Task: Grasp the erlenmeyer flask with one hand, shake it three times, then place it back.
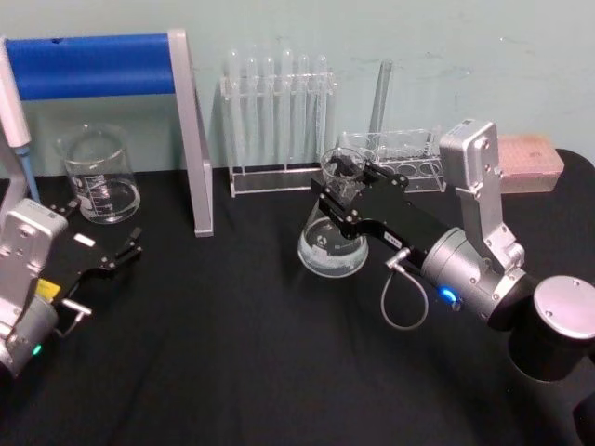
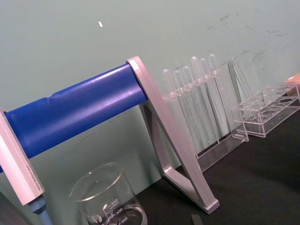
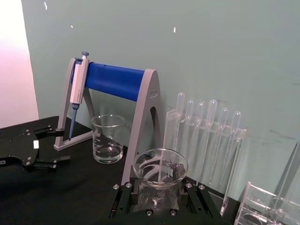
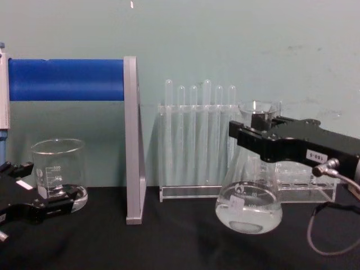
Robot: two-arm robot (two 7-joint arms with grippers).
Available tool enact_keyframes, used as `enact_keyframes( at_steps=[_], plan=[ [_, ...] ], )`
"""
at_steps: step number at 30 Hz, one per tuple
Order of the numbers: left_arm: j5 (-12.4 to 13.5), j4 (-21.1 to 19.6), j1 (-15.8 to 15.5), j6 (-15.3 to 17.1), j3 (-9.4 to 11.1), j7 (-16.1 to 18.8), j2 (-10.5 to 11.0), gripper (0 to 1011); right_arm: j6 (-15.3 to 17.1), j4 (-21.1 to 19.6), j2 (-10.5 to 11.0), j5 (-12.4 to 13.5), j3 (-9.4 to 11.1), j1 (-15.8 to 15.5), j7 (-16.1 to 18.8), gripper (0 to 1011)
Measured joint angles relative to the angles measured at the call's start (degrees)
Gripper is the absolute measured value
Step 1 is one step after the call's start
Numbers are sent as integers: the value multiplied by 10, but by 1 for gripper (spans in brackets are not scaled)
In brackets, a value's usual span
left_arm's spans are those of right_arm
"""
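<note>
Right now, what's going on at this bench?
The right gripper is shut on the neck of the erlenmeyer flask. The flask is tilted, its base apparently lifted off the black table, with a little clear liquid inside. The left gripper is open and idle, low beside the glass beaker. The flask is not yet set back down.

At the far left, the glass beaker (image 2: 108, 197) bears white graduation numbers 500, 400 and 300 down its wall, while the dark characters on the right gripper's (image 4: 251, 136) white label (image 4: 313, 153) and the white print on the erlenmeyer flask (image 4: 247, 205) are too small to read.
</note>
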Motion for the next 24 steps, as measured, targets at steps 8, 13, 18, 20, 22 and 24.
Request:
enact_keyframes(
  at_steps=[8, 13, 18, 20, 22, 24],
  plan=[
    [0, 0, 0, 0, 0, 0, 0, 1001, -2, 11, 1, 2, -7, 0, 3, 449],
    [0, 0, 0, 0, 0, 0, 0, 1001, -6, 21, 0, 3, -12, -2, 5, 449],
    [0, 0, 0, 0, 0, 0, 0, 1001, -8, 29, -1, 4, -15, -4, 6, 449],
    [0, 0, 0, 0, 0, 0, 0, 1001, -9, 32, -2, 4, -16, -5, 7, 449],
    [0, 0, 0, 0, 0, 0, 0, 1001, -11, 35, -2, 5, -17, -6, 7, 450],
    [0, 0, 0, 0, 0, 0, 0, 1001, -13, 39, -2, 5, -17, -7, 7, 449]
  ],
)
